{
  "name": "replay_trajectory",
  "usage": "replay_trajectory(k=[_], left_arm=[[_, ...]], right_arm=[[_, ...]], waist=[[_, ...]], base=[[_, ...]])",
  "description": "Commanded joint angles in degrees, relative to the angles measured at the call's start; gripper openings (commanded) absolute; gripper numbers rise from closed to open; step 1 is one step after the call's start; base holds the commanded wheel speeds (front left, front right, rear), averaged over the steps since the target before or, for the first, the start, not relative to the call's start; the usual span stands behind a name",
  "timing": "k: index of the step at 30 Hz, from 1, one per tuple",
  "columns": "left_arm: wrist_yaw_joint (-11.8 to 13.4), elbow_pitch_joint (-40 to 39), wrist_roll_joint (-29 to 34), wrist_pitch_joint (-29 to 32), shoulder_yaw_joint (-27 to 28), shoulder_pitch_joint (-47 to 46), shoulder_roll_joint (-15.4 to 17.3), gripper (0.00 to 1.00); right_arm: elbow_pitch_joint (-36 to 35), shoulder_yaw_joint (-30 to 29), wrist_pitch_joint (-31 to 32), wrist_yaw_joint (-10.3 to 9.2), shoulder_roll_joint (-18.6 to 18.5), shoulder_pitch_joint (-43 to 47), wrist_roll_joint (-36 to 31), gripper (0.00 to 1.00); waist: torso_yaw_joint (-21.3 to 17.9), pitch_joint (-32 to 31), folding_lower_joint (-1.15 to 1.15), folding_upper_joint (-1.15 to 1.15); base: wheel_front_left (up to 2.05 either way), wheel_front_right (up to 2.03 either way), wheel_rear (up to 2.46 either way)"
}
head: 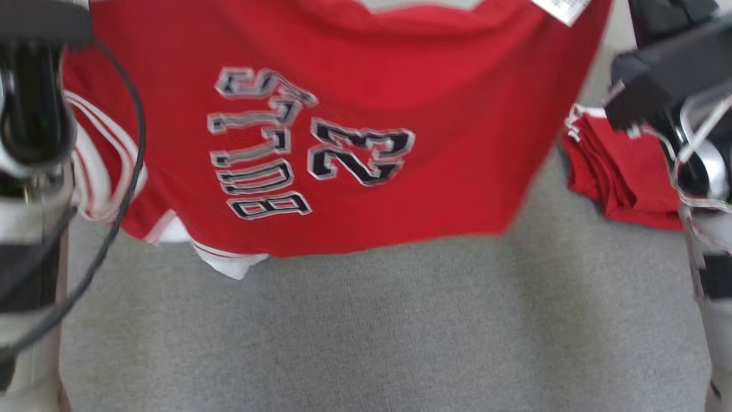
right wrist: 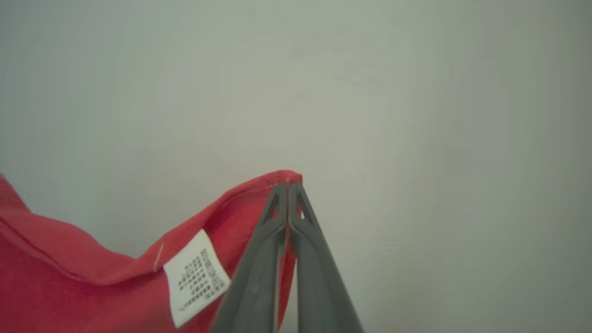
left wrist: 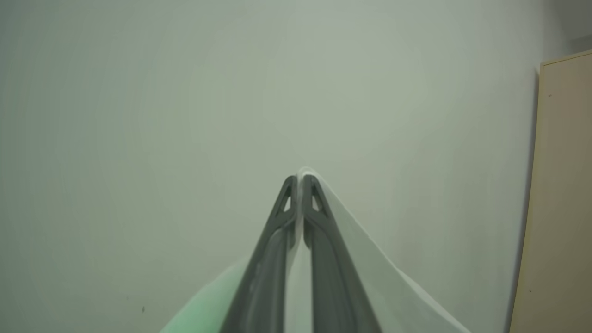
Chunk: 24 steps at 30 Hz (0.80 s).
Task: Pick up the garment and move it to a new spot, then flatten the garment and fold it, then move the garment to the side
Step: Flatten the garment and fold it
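Head view: the red garment (head: 366,114) hangs spread over the grey surface (head: 372,326), black lettering (head: 274,143) sideways, white trim (head: 97,166) bunched at its left edge.
Left wrist view: left gripper (left wrist: 299,178) pinched closed on a pale fold (left wrist: 365,259), probably the garment's white trim; blur leaves that unsure.
Right wrist view: right gripper (right wrist: 287,185) clamped on a red hem corner, just beside the white care label (right wrist: 196,273).
Aside: a folded red cloth (head: 623,171) lies on the surface at the right, apart from the garment.
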Motion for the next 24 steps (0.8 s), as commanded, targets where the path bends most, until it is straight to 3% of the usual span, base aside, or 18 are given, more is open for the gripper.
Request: replay_trajectory(k=[1, 4, 9, 13, 15, 20, 24], left_arm=[[0.41, 2.38, 2.55, -0.91, -0.88, -3.9, -0.17, 0.0], [0.01, 6.64, 6.38, -3.11, -2.75, -10.29, -0.07, 0.0], [-5.52, 9.77, 12.65, -10.36, -6.19, -23.98, -0.44, 0.0], [-9.07, 7.21, 17.13, -12.47, -7.21, -33.74, -2.01, 0.0], [-10.34, 2.14, 19.88, -12.65, -6.54, -37.73, -2.84, 0.0], [-11.54, -7.61, 24.15, -12.56, -6.02, -36.81, -3.36, 0.0], [-11.54, -12.26, 24.33, -12.6, -8.87, -25.93, 0.52, 0.0]], right_arm=[[2.62, 1.01, -0.96, 0.04, 0.95, -3.4, 0.62, 0.0], [7.89, 2.31, -3.06, 0.04, 2.56, -8.52, 0.01, 0.0], [16.42, 1.04, -10.5, 0.04, 5.7, -18.88, -7.05, 0.0], [20.5, -4.55, -18.22, 0.04, 9.05, -25.57, -13.55, 0.0], [21.15, -7.42, -21.71, 0.04, 10.23, -28.13, -16.9, 0.0], [22.22, -10.57, -26.89, 0.04, 10.74, -29.51, -22.52, 0.0], [24.96, -10.15, -29.29, 0.04, 11.26, -25.33, -26.04, 0.0]], waist=[[0.48, 8.15, 0.0, 0.0], [0.19, 13.08, 0.0, 0.0], [-1.3, 18.72, 0.0, 0.0], [-1.98, 20.84, 0.0, 0.0], [-2.22, 21.61, 0.0, 0.0], [-2.15, 23.34, 0.0, 0.0], [-2.3, 25.0, 0.0, 0.0]], base=[[0.0, 0.0, 0.0], [0.0, 0.0, 0.0], [0.0, 0.0, 0.0], [0.0, 0.0, 0.0], [0.0, 0.0, 0.0], [0.0, 0.0, 0.0], [0.0, 0.0, 0.0]])
